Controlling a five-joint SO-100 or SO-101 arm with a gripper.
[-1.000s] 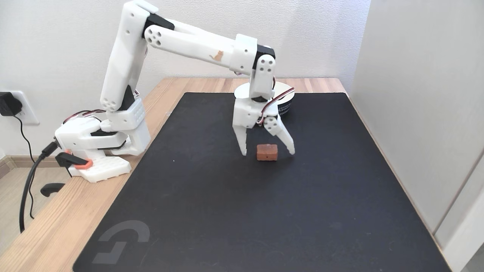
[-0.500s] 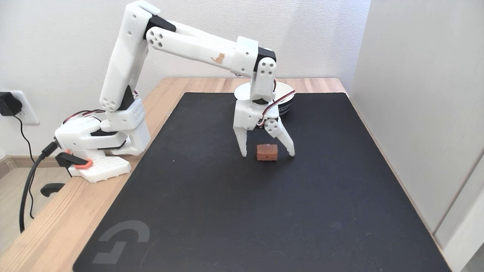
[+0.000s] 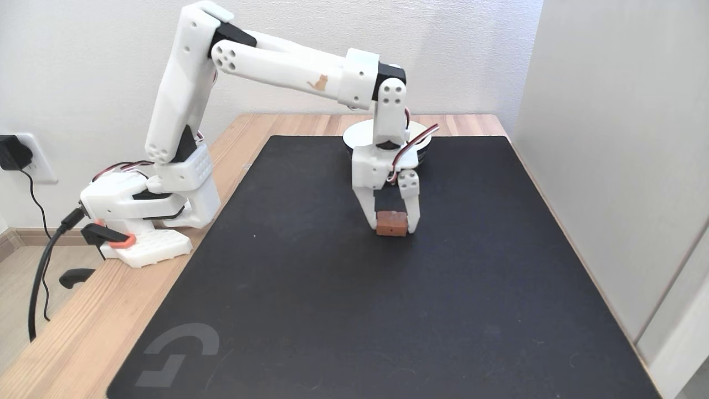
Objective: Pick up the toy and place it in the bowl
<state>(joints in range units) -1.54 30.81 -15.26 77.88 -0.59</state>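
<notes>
Black mat [image 3: 332,310] covers most of the wooden table [image 3: 83,343], and the white arm [image 3: 277,61] reaches over it with the bowl [image 3: 424,152] sitting just behind its wrist at the mat's far edge. Pointing straight down, the gripper [image 3: 392,226] has its two fingers closed against the short ends of the toy [image 3: 391,223]. That reddish-brown block rests on the mat with its long axis left to right in the fixed view, so the carry looks to run up and back toward the bowl.

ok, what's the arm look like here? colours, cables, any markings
White printed arm with black servo bodies at the joints and round holes in the joint caps. A small orange cat sticker sits on the forearm. Red, white and black servo wires loop at the wrist. The gripper has two tapered white fingers. An orange clamp sits at the white base.
</notes>
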